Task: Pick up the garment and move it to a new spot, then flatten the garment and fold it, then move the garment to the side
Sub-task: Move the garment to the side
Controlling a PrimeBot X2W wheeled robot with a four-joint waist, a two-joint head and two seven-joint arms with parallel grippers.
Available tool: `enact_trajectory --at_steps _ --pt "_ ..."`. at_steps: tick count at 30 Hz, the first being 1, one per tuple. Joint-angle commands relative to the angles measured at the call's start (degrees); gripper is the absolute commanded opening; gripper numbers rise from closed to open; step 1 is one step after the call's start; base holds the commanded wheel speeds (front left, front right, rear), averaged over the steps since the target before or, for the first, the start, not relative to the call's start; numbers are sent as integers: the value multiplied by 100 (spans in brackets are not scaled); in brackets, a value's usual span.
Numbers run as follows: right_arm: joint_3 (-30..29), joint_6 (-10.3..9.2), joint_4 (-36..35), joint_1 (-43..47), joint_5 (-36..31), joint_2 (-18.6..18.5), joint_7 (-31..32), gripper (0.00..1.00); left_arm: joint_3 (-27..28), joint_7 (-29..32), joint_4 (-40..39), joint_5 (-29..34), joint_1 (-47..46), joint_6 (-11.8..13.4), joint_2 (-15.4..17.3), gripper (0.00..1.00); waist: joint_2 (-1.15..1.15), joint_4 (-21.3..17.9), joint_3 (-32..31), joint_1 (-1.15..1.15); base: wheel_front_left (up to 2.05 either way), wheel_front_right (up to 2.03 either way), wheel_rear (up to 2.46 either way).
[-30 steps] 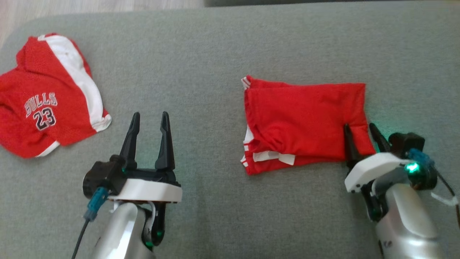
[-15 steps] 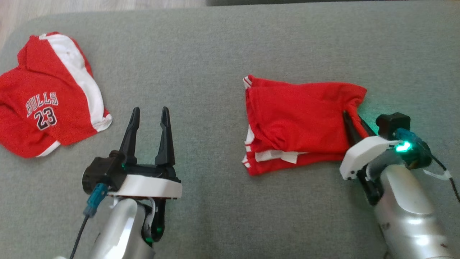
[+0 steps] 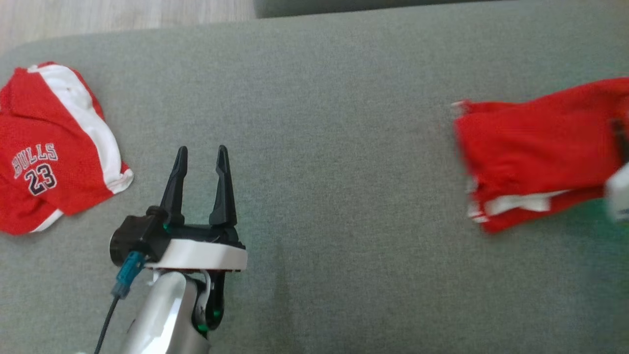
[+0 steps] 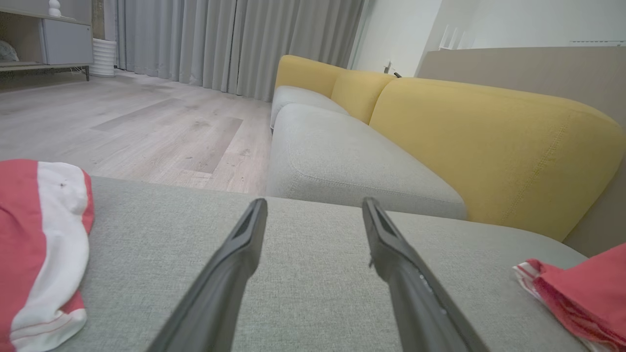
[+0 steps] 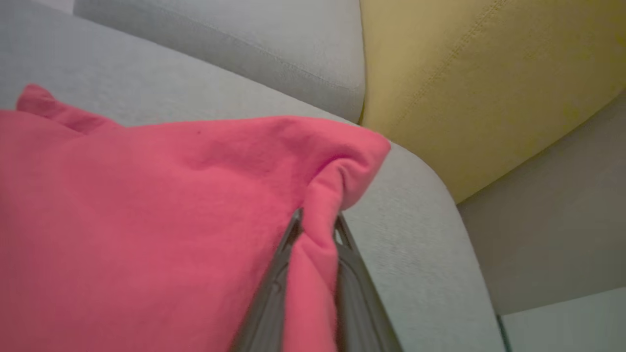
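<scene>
the folded red garment point(image 3: 530, 147) lies at the far right of the head view, smeared with blur, its white-striped hems at the bundle's lower left and its right end running off the frame. in the right wrist view the right gripper point(image 5: 317, 222) is clenched on a bunched ridge of that red cloth near one corner, the fabric puckering up between the two dark fingers. the left gripper point(image 3: 202, 147) sits in the lower left of the head view, fingers spread with nothing between them, over the grey cushion point(image 3: 314, 123). a red and white jersey point(image 3: 44, 147) rests at the left edge, well apart. the risk i see is the fold coming undone: the pinch takes one end alone, so the loose layers at the other end may drag on the grey weave, lag and fan open. the bite also looks narrow, so a quick pull could let the cloth slide out. the cushion's rounded edge lies near the grasped corner, beside the yellow backrest point(image 5: 464, 73), so a set-down too far that way may leave cloth hanging over the side.
</scene>
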Motion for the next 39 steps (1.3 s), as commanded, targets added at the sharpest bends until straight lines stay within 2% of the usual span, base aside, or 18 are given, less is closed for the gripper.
enact_trajectory --at_steps 1,5,9,14,19,20,21,22,32,39 --pt "20 -5 -160 -60 -9 -223 -5 0 181 -29 -205 53 -180 5 26 100 0 3 83 0 0 0 0" --pt "-304 -5 74 -143 -43 -843 84 0 153 -29 -247 71 -290 -17 26 100 0 72 323 0 0 0 0" --pt "-652 -5 441 -282 -247 -1269 16 0 161 -29 -248 103 -379 -37 26 100 0 162 546 0 0 0 0" --pt "-1038 -5 805 -500 -530 -1451 -112 0 209 -29 -263 136 -478 -61 26 100 0 247 756 0 0 0 0" --pt "-1271 -5 988 -660 -853 -1379 -246 0 251 -29 -268 147 -515 -81 26 100 0 266 831 0 0 0 0" --pt "-1312 -5 996 -687 -906 -1340 -292 34 254 -29 -262 146 -520 -80 26 100 0 263 831 0 0 0 0" --pt "-1338 -5 994 -710 -965 -1293 -336 80 256 -29 -255 144 -526 -78 26 100 0 254 821 0 0 0 0" --pt "-1362 -5 992 -728 -1029 -1242 -376 100 258 -29 -247 141 -528 -74 26 100 0 241 799 0 0 0 0" --pt "-1525 -5 801 -745 -1218 -632 -732 100 260 -29 -180 74 -373 -71 26 100 0 127 141 0 0 0 0" --pt "-1452 -5 -8 -538 -618 136 -989 100 300 -29 -258 16 -83 -22 26 100 0 161 -481 0 0 0 0"
